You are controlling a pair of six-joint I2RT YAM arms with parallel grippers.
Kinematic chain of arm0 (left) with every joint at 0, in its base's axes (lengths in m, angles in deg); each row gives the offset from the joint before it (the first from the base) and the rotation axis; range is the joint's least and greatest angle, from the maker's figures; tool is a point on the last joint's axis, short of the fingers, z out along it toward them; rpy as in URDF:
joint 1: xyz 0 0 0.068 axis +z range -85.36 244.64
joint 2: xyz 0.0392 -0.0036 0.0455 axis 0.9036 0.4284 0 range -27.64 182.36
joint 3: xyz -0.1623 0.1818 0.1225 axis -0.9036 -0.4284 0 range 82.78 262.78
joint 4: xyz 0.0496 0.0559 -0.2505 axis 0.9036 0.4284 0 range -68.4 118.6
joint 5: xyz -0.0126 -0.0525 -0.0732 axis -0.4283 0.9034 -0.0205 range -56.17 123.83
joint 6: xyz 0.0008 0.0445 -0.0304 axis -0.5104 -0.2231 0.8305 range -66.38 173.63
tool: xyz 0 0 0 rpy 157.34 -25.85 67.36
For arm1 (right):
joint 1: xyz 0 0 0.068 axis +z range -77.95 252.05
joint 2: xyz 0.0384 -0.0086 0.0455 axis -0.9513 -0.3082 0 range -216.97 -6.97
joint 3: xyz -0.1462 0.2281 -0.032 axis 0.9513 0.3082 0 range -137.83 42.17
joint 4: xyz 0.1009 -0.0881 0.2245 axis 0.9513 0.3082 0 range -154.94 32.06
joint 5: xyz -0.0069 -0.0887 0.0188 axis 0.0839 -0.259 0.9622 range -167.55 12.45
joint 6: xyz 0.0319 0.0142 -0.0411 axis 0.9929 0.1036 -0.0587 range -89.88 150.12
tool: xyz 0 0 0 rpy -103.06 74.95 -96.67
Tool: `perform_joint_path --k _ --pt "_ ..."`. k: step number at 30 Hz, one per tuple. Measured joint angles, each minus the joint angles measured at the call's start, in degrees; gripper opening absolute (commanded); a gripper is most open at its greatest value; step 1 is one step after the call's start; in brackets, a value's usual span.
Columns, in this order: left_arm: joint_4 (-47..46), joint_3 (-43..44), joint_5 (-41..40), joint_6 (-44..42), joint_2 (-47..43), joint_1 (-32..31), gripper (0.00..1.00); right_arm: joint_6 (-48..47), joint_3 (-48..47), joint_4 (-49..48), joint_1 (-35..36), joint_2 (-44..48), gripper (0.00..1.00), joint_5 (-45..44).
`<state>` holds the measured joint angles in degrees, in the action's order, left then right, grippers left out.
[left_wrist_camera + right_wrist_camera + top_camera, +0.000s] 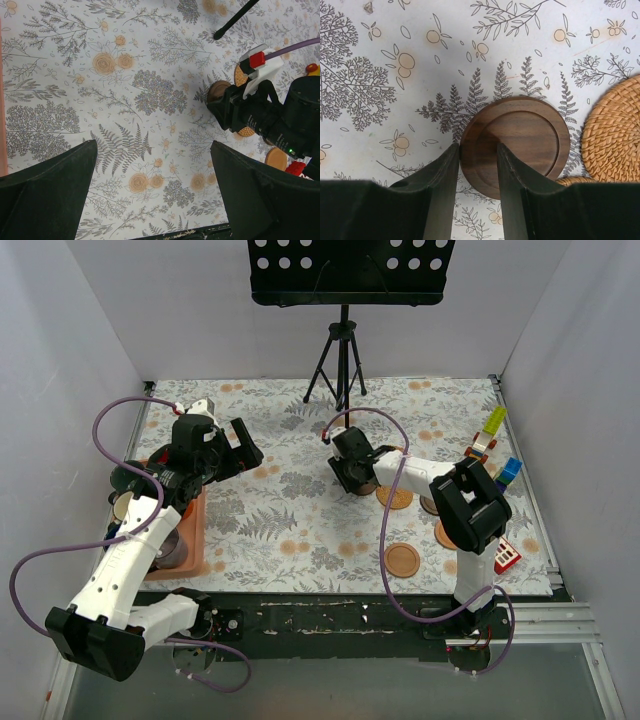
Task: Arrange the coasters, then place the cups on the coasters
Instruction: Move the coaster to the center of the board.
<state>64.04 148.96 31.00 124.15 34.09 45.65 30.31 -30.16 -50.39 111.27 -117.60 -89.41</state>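
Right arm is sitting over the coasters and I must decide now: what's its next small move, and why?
Probably open the right gripper to release the dark brown coaster. Its fingers already pinch the rim, and the coaster lies flat beside a rattan coaster, so it can likely be let go.

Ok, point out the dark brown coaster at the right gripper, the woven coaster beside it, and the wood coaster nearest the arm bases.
dark brown coaster (530, 135): right wrist view, its recessed centre.
woven rattan coaster (615, 130): right wrist view, middle of the visible weave.
orange-brown wood coaster (402, 560): top external view, its centre.
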Motion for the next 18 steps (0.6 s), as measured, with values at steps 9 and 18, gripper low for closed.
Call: perform_joint_path --k 9,18 --pt "0.0 0.0 -0.04 -0.02 0.02 0.0 0.98 0.02 -0.98 0.31 -1.05 -0.63 0.41 0.0" --pt "0.0 0.0 -0.31 -0.02 0.04 0.0 0.98 0.02 -1.31 0.59 -1.09 -0.85 0.41 0.0"
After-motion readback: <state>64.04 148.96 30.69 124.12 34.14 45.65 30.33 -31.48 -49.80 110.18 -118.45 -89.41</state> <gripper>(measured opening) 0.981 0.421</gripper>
